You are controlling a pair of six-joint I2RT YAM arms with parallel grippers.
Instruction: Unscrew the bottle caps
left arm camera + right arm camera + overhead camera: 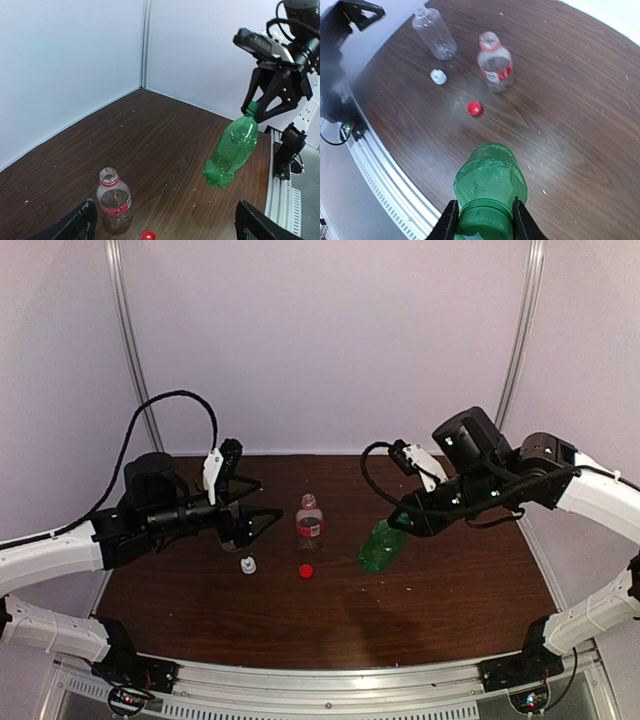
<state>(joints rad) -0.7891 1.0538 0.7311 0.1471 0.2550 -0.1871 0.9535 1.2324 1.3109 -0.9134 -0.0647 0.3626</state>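
Support first: we bring our open, empty left pincer point(165, 225) to the green bottle point(231, 150) (right pincer point(484, 222) clamps its neck).

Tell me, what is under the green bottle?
Only bare brown table; the green bottle hangs tilted above it, held at the neck by the right gripper. Its fingers cover the bottle's top, so a cap cannot be confirmed.

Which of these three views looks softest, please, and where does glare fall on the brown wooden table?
Right wrist view: a pale sheen lies on the brown wooden table near the round red cap, and the left edge is blurred. Left wrist view: evenly lit, the green plastic bottle crisp. Top external view: dimmest and softest.
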